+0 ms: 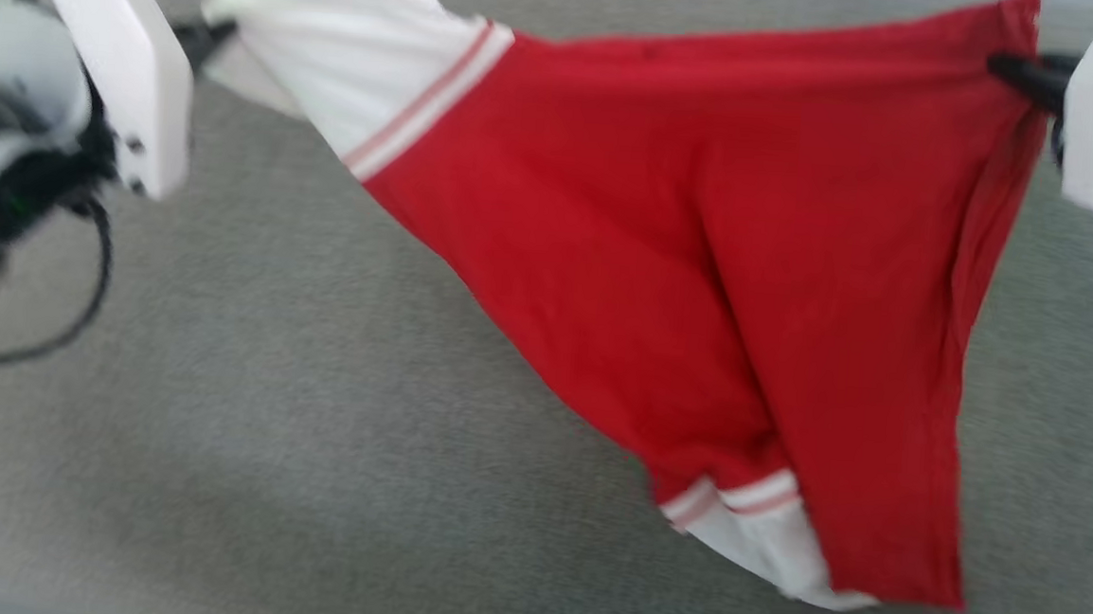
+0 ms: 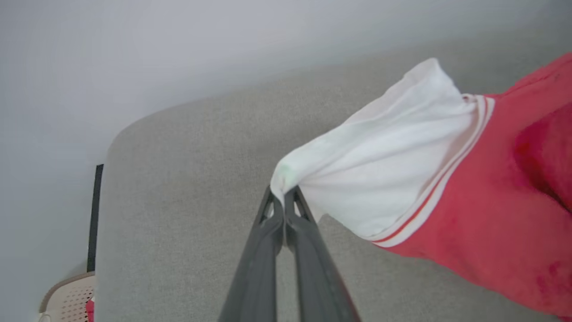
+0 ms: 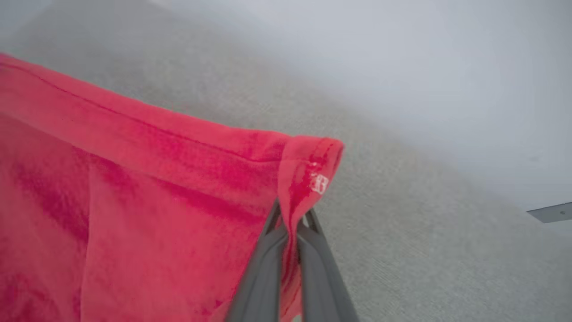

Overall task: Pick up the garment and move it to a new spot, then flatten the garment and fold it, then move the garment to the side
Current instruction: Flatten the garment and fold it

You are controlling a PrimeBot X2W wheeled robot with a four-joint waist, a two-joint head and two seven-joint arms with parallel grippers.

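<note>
The step in hand looked like the carry to a new spot, with the flattening to come. To do it well, both pinches should stay firm and the two arms should hold apart, so the upper edge stays taut; I would judge that lowering the hanging part first and then drawing the cloth along the worktop would lay it out with fewer creases. Letting the arms drift together would let the cloth sag and bunch.

The left gripper was closed tight on the tip of a white sleeve, the cloth nipped just at its fingertips. The right gripper was closed likewise on a red corner, a fold of fabric running down between its fingers.

The garment was slung between the two grippers, its lower part trailing on the worktop. From the left gripper it ran away across to the right gripper, and its body sagged well below both, the other white sleeve lying at the lowest point, nearer the right gripper's side.
</note>
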